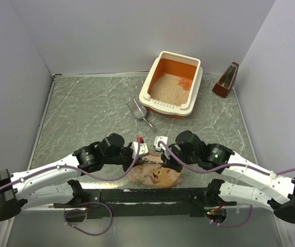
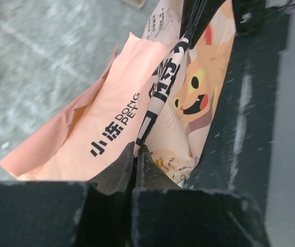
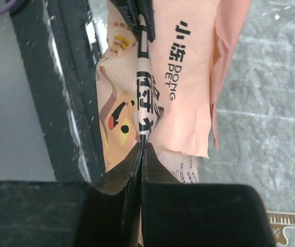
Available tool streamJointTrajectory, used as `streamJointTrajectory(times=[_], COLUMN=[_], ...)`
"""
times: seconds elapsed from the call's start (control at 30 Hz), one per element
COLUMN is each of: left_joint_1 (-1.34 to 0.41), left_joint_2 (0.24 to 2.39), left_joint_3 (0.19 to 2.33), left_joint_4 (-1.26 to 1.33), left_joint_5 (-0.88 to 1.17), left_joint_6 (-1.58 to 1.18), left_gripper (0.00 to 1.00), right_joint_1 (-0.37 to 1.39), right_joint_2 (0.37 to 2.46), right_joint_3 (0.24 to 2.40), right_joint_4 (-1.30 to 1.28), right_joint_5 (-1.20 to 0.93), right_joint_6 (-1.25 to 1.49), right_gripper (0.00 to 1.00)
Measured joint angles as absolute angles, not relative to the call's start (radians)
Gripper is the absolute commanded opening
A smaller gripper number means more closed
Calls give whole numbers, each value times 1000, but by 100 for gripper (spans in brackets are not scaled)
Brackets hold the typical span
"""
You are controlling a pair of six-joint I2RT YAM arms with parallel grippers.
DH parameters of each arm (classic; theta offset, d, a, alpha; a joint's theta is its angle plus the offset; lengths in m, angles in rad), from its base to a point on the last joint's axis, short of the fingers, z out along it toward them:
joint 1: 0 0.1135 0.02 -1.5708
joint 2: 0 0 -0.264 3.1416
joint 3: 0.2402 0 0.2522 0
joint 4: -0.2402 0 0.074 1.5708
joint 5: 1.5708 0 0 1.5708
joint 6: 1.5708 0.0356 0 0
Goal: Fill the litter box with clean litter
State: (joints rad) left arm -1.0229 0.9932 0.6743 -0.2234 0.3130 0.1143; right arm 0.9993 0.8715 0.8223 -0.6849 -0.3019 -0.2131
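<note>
At near edge of table [image 1: 85, 108]: left gripper [image 2: 136, 150], right gripper [image 3: 142, 149] both clamped on bag [image 1: 155, 175]. Grasp step. Next likely needs regrasp by right gripper.

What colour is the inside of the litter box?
The litter box is bright orange inside, cream-white on the rim; the top external view shows it best.

The litter box [image 1: 148, 85] has a cream-white rim and orange outer walls and a bright orange interior. The clean litter [image 1: 170, 87] is pale beige. The bag [image 2: 111, 118] is peach-pink with black lettering and an orange cartoon cat print. The scoop [image 1: 137, 109] is grey. The table [image 1: 85, 113] is grey-green with pale marble veining.
</note>
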Motion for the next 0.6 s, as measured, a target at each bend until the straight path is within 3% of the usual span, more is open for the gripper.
streamJointTrajectory(times=[0.47, 0.5, 0.6], left_joint_1=[-866, -863, -862], left_joint_2=[850, 837, 803], left_joint_3=[709, 695, 650], left_joint_4=[-416, -416, -419], left_joint_5=[175, 166, 153], left_joint_6=[242, 242, 242], left_gripper=[1, 1, 1], right_joint_1=[899, 899, 899], right_joint_2=[1151, 1169, 1218], right_joint_3=[934, 936, 937], right_joint_4=[-471, -458, -436], right_joint_5=[-415, -421, -432], right_joint_6=[-268, -274, -281], right_gripper=[0, 12, 30])
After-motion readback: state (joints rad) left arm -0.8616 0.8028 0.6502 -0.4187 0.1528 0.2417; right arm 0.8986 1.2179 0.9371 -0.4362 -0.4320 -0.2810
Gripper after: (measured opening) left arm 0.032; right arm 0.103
